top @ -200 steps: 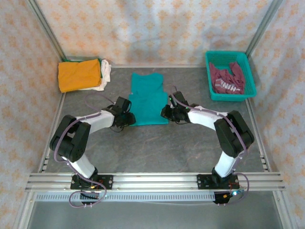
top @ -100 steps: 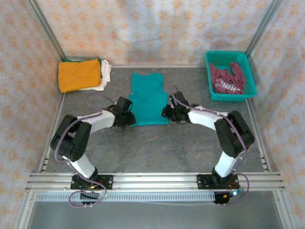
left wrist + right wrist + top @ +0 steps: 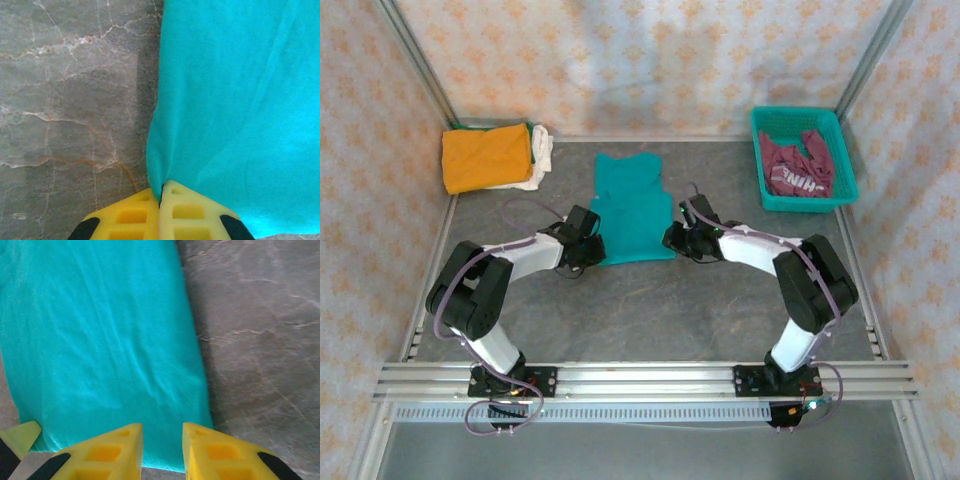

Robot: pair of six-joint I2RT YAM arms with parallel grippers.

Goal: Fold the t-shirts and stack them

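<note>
The teal t-shirt (image 3: 632, 208) lies mid-frame on the desk (image 3: 650, 310), long axis running up the frame; the left tool (image 3: 161, 197) is pinched tight on its lower-left corner. The right tool (image 3: 161, 432) stands partly open at the lower-right hem, gripping nothing.

you see the left gripper (image 3: 160, 197) at the bottom, its yellow lattice-moulded plastic fingers (image 3: 131, 216) pressed together with no gap, pinching a corner of the soft teal cloth t-shirt (image 3: 240, 100). the cloth puckers into the pinch and lies smooth beyond it. beside the shirt's long straight edge is the bare grey marble-patterned table (image 3: 75, 100), veined pale and rust.
</note>
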